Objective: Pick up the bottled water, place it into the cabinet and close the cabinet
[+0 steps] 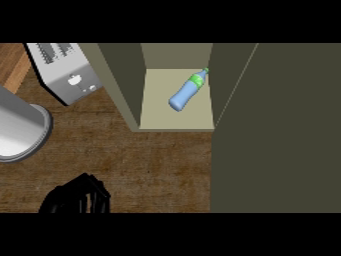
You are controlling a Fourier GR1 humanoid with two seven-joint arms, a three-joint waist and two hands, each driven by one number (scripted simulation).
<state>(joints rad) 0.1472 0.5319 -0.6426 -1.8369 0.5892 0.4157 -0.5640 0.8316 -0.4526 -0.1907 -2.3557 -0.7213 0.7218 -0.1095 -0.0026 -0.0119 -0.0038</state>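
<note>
Fingers: the left hand (75, 196) shows curled black fingers bunched at the lower edge, holding nothing that can be seen.
Left arm: no forearm can be seen; how it joins the hand cannot be told.
Right hand: not in view.
Bottle: the bottle (188, 91) lies on its side on the cabinet (177, 122) floor, well apart from the hand.
Why there: judged from how it lies, the placing step is done, and it rests free inside.
Axis: the long axis runs diagonally, green cap end toward the back right corner, blue base toward the front left.
Door: the door (287, 130) stands open, a dark panel filling the right side, so closing is what remains.
Beside: a toaster (66, 70) sits left of the cabinet.
</note>
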